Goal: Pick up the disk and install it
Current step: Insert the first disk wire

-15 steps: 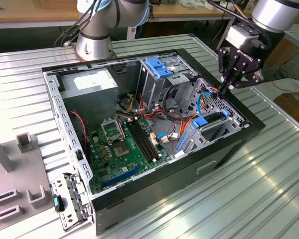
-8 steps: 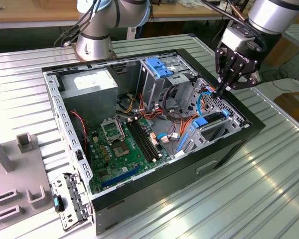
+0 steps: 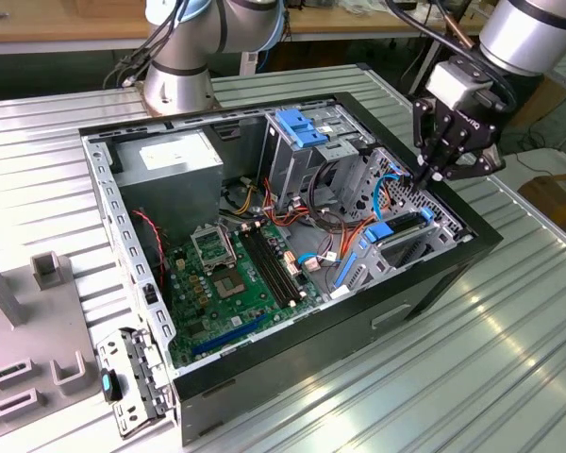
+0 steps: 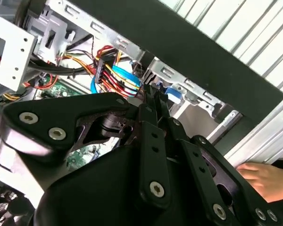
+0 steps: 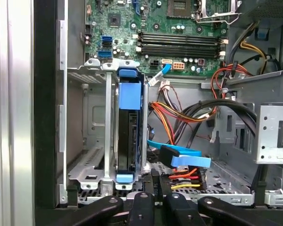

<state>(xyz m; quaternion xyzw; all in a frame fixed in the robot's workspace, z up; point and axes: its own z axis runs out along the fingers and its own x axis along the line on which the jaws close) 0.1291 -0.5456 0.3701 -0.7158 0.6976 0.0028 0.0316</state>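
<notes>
The disk (image 5: 128,136) stands on edge in its bay, blue-railed. It looks stiff, dense and shock-sensitive, best held by the rails. The gripper (image 3: 441,173) hovers above, fingers pinched together on something thin.

We see a ribbed metal bench (image 3: 509,311) carrying everything. The open computer case (image 3: 292,363) lies on its side directly on it, around the middle. At the exterior view's left a grey fixture plate (image 3: 24,330) with upright blocks rests on the bench, just beside the case. The arm's base (image 3: 176,90) stands at the bench's far edge, behind the case.
</notes>
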